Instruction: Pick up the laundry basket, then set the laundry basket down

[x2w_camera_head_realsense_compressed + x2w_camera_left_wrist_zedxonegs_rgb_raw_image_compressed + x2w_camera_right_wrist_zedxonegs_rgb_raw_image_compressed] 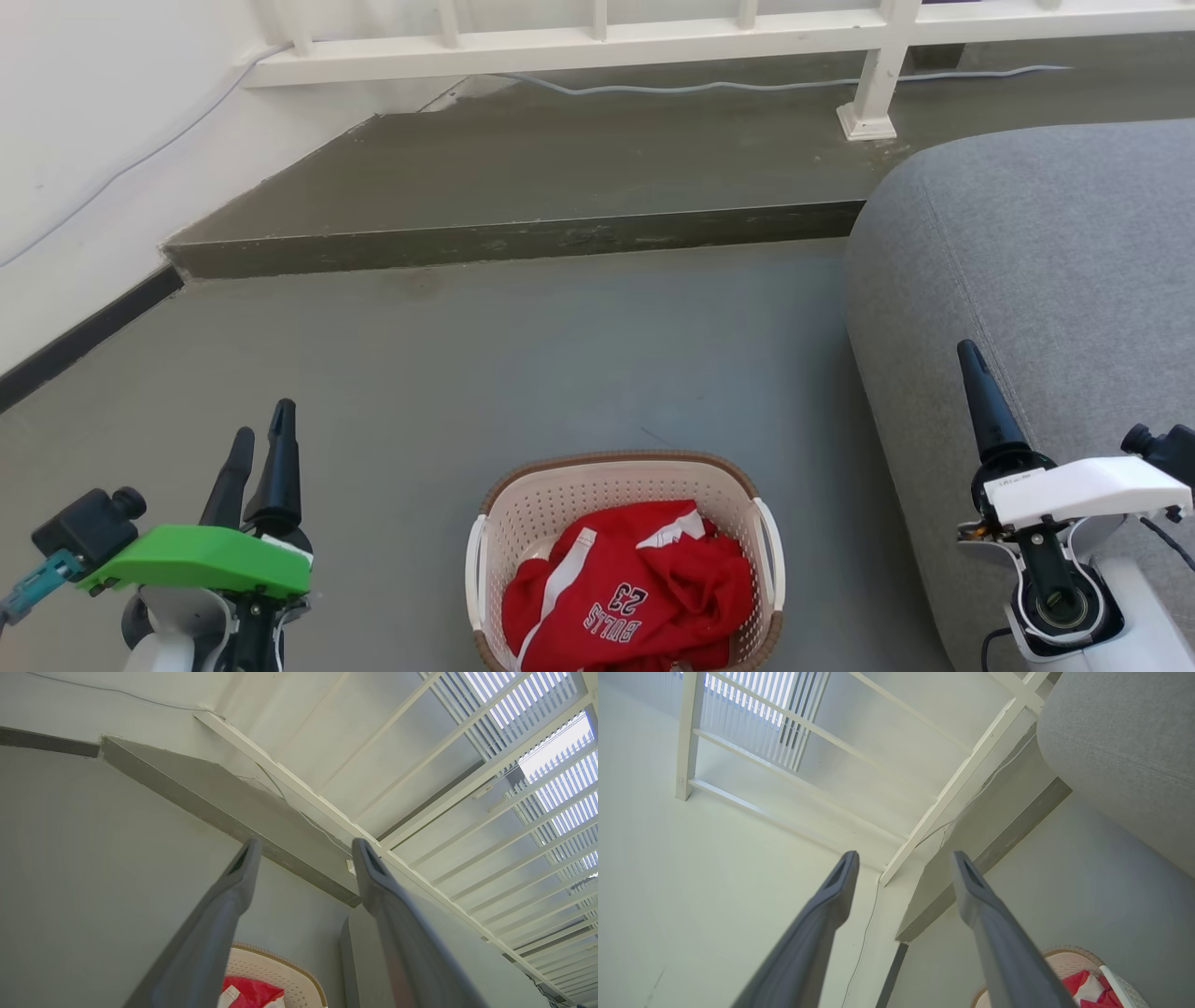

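Grey floor [523, 355] beneath laundry basket [624, 485]

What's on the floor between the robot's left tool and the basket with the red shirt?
Nothing. In the head view, the grey floor between the left tool and the laundry basket is bare.

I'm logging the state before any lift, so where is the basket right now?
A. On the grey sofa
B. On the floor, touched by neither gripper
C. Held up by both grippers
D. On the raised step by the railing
B: the basket stands on the floor, and the left gripper and right gripper are both open and apart from it.
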`<state>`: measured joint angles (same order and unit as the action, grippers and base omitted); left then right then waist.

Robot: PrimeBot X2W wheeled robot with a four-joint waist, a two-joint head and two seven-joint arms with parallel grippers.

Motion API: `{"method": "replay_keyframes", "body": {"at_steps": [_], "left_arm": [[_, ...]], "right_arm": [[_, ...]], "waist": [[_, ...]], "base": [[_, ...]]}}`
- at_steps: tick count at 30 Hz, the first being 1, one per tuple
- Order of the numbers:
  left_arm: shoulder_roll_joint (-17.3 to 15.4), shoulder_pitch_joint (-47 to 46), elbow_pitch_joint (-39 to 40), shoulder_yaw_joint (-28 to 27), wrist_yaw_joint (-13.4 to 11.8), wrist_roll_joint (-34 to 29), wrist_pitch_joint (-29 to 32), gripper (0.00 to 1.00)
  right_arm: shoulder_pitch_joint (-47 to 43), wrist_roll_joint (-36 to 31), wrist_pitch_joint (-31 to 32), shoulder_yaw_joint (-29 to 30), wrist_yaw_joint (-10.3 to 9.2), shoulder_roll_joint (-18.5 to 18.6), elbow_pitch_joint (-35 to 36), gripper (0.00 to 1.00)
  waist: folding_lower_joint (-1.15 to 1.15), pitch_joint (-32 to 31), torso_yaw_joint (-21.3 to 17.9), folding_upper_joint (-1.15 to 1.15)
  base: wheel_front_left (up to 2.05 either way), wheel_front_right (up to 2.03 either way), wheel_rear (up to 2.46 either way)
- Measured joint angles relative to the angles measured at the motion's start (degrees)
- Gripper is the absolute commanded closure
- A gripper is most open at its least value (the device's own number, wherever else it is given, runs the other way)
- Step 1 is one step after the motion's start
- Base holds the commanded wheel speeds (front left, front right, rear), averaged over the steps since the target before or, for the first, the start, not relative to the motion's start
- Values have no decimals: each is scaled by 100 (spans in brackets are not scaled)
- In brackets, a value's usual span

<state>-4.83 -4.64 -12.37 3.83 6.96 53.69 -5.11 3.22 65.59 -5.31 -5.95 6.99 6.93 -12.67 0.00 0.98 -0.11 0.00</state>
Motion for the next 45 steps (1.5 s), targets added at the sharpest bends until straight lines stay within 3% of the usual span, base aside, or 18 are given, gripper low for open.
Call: {"method": "replay_keyframes", "body": {"at_steps": [7, 25, 45], "left_arm": [[-12, -3, 77, 157, -103, -854, -133, 0], [38, -6, 163, 324, -241, -2341, -471, 0], [118, -13, 304, 355, -243, -3840, -893, 0]], "right_arm": [[109, -779, -144, -37, -13, 48, -1, 0], [227, -2561, -475, -396, -357, 119, -70, 0], [341, -4161, -859, -586, -410, 36, -71, 0]], "waist": [[0, 26, -10, 0], [0, 35, -12, 0], [0, 29, -32, 0]], "base": [[0, 0, 0], [0, 0, 0], [0, 0, 0]]}}
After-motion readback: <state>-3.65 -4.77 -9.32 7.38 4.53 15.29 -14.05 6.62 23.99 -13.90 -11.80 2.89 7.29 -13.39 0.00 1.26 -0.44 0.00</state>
